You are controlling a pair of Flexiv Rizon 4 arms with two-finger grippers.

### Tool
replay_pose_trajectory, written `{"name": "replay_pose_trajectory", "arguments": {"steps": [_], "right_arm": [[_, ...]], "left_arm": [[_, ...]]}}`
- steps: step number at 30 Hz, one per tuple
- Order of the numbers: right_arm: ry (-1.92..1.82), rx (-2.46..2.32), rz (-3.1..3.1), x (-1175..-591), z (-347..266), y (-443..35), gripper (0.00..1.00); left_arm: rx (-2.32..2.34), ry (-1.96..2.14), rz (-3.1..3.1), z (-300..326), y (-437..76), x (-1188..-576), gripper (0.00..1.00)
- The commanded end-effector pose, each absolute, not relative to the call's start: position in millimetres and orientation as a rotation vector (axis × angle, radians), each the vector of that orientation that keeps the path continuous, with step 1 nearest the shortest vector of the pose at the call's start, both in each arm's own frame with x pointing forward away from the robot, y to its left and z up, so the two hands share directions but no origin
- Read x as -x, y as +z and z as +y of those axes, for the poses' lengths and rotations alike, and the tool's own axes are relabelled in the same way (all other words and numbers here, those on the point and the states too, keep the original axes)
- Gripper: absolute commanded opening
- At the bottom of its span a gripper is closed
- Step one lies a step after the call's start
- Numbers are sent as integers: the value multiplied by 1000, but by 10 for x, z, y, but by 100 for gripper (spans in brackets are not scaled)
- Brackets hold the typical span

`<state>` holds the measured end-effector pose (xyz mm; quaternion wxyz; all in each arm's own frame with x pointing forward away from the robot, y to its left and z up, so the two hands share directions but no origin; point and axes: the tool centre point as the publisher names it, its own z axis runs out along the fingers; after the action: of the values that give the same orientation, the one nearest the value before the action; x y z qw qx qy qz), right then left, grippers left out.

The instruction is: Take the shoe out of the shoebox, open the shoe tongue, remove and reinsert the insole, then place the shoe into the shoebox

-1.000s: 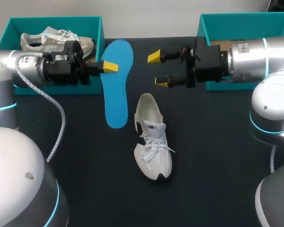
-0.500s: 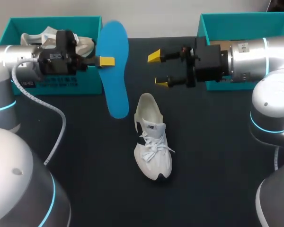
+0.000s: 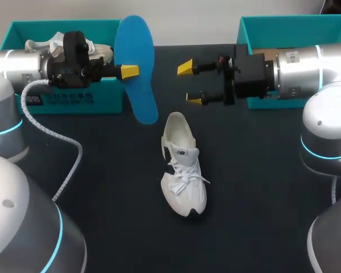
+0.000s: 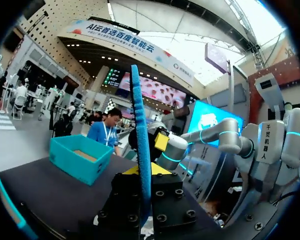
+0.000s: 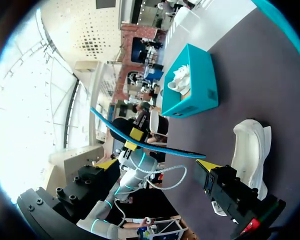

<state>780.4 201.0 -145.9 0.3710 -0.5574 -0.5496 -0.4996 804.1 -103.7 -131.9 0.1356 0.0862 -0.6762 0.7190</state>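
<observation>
Left claw (image 3: 128,71): was seen pinched on the blue insole (image 3: 137,62), one yellow tip laid against the insole's flat face just in front of the left shoebox's (image 3: 62,102) near corner.
Left claw, own wrist view (image 4: 142,172): the insole (image 4: 140,150) was gripped between the fingers and seen edge-on, rising as a thin blue strip straight ahead of them.
Insole: was held on edge beside the left shoebox, its upper end raised past the box rim and its lower end pointed toward the shoe (image 3: 183,170); contact between that end and the worktop (image 3: 261,187) could not be told.
Right claw (image 3: 190,83): was held spread wide with nothing between its yellow tips, above the worktop beside the right shoebox (image 3: 284,25) and beyond the shoe's heel.
Right claw, own wrist view (image 5: 156,165): the insole (image 5: 150,142) was seen ahead of the spread fingers as a curved blue line, apart from them.
Shoe: the white shoe (image 5: 250,150) was laid on the worktop between the two arms, heel toward the boxes, laces up; it was also caught beside the right claw.
Left shoebox contents: a second shoe (image 3: 57,45) was seen inside the teal box (image 5: 192,85).
</observation>
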Motion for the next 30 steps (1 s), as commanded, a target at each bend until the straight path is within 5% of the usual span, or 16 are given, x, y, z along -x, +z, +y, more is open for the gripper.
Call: {"name": "replay_pose_trajectory", "arguments": {"steps": [1,30], "right_arm": [[-1283,1433,-1409,-7804,2035,-1464,100],[-1283,1433,-1409,-7804,2035,-1464,100]], "left_arm": [[1208,2694,-2380,-988,-1288,-7918,0],[1347,2680,-2378,-962,-1300,-7933,0]]}}
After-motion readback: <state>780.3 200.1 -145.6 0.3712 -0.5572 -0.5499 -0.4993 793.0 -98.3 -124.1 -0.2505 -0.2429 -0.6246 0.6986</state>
